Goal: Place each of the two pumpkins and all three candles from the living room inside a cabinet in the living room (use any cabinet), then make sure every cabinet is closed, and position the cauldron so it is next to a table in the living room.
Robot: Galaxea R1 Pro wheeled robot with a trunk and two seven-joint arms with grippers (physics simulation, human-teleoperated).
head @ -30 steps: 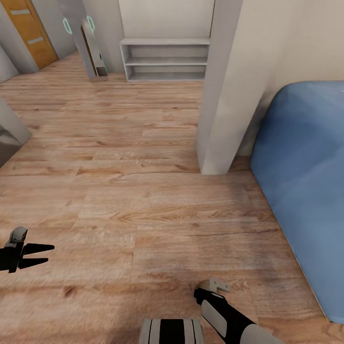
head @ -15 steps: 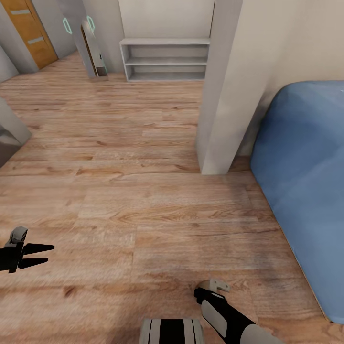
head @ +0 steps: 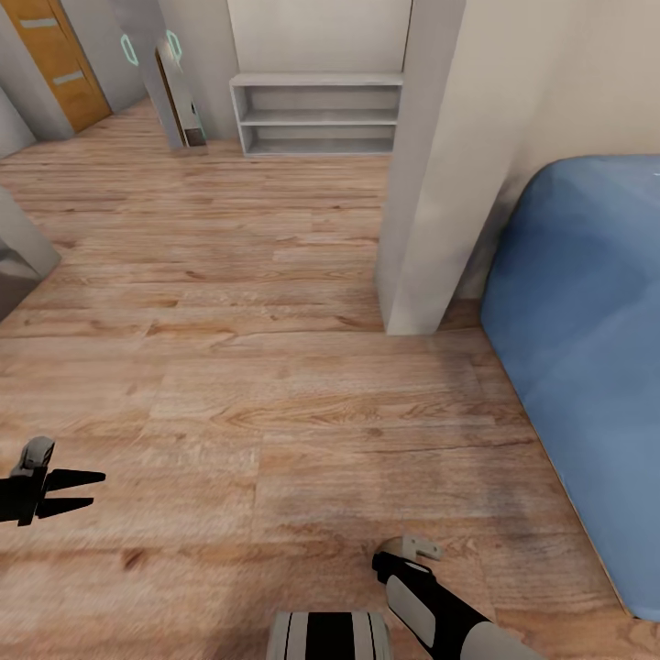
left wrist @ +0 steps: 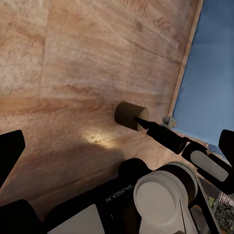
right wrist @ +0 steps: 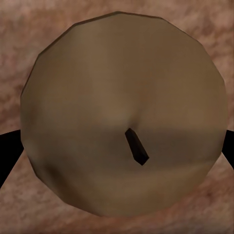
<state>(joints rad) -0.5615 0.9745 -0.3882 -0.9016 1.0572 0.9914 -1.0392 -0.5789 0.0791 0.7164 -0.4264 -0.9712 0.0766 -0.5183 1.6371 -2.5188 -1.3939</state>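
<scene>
The right gripper [left wrist: 139,122] points straight down at a short tan cylindrical candle [right wrist: 124,114] with a flat top and a small dark wick. In the right wrist view the candle's round top sits between 2 black fingers [right wrist: 6,153] at the 3 and 9 o'clock edges. In the left wrist view a black finger [left wrist: 158,132] touches the candle's side. The fingers flank the candle, but whether they press it or stand apart I cannot tell.

The left gripper [head: 78,490] hangs at 8 o'clock in the head view, its 2 black fingers spread apart with nothing between them, above the light brown wooden plank floor [head: 229,367]. The right arm's grey and black wrist [head: 412,587] shows at 6 o'clock.

A blue rounded piece of furniture [head: 587,348] lies at 3 o'clock. A pale square pillar [head: 422,183] rises near 1 o'clock, just beside it. A white open shelf unit [head: 316,115] stands against the far wall at 12 o'clock. An orange wooden door [head: 55,60] is at 11 o'clock.
</scene>
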